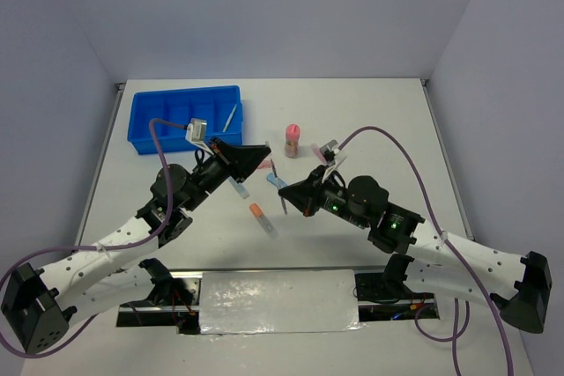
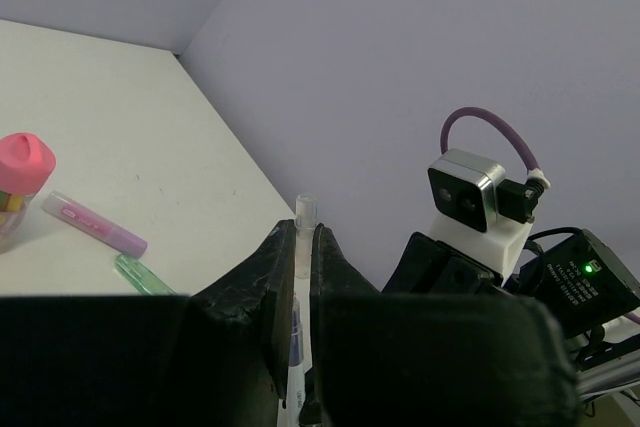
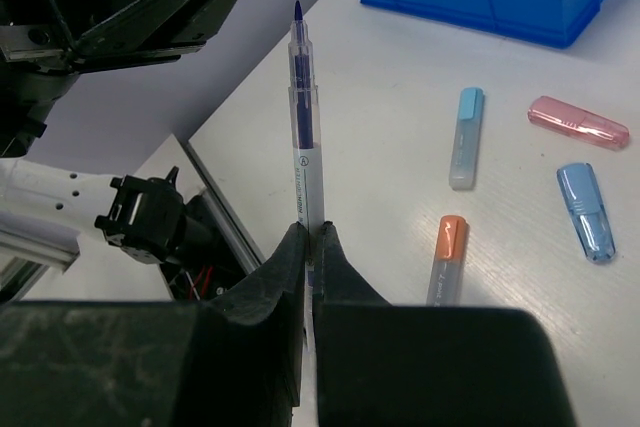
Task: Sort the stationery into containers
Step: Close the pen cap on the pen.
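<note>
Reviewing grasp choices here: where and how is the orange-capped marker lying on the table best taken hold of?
Probably mid-barrel, coming straight down from above and closing across the narrow width: the orange-capped marker lies flat on the table, with bare space along both long sides.

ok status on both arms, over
Left gripper shut on clear cap. Right gripper shut on pen, tip bare. Markers loose on table; nothing between cap and pen tip.

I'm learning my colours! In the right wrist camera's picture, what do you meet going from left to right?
The blue pen in the right gripper → pale blue marker → pink marker. The orange marker and darker blue marker overlap those, so I skip them.
</note>
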Robot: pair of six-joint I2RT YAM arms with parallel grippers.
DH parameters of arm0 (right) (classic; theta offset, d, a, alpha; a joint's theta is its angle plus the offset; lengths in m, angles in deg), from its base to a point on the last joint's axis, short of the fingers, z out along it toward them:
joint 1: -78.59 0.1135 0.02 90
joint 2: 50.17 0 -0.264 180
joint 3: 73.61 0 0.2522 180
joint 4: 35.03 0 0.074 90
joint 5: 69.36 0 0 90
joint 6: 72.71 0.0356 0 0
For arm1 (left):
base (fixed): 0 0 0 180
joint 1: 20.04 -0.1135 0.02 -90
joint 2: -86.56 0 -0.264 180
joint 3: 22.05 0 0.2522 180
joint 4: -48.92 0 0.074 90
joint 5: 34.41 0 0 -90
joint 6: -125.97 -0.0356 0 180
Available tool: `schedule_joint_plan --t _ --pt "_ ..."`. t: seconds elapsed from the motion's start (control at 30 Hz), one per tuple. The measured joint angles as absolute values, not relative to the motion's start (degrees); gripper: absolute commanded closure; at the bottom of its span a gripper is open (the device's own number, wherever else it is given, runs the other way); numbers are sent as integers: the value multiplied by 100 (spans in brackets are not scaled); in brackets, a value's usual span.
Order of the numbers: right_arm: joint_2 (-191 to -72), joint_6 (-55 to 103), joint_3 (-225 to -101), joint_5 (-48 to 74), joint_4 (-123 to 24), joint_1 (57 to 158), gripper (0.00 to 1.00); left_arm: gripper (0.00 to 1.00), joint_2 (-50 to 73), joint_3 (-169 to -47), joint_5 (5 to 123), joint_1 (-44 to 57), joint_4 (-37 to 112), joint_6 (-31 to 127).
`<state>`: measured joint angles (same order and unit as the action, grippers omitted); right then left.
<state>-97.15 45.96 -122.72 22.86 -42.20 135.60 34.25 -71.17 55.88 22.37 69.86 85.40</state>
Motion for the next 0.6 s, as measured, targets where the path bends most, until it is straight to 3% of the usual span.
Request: schedule_joint_plan --t 0.6 --pt "-9680 4594 -12377 2332 -4351 13560 100 100 3329 -7101 5593 2237 6981 8544"
